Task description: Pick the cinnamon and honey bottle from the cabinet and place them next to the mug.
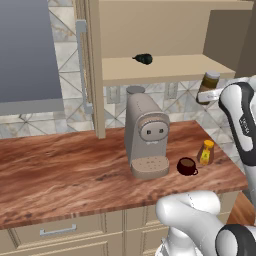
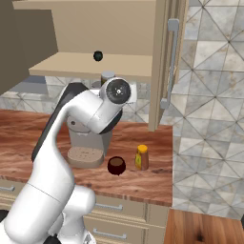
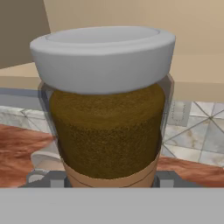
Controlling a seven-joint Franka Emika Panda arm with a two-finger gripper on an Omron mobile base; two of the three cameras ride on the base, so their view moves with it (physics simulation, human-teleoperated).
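Already the small cylindrical dark-brown cinnamon jar with its pale grey lid (image 3: 105,109) stands upright between the gripper's (image 1: 206,96) closed jaws, held in the air just below the beige wooden cabinet (image 1: 165,67) shelf, above the squat dark-brown mug (image 1: 186,166) and orange-yellow honey bottle (image 1: 205,152)

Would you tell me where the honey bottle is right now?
The honey bottle stands on the wooden counter, just right of the mug.
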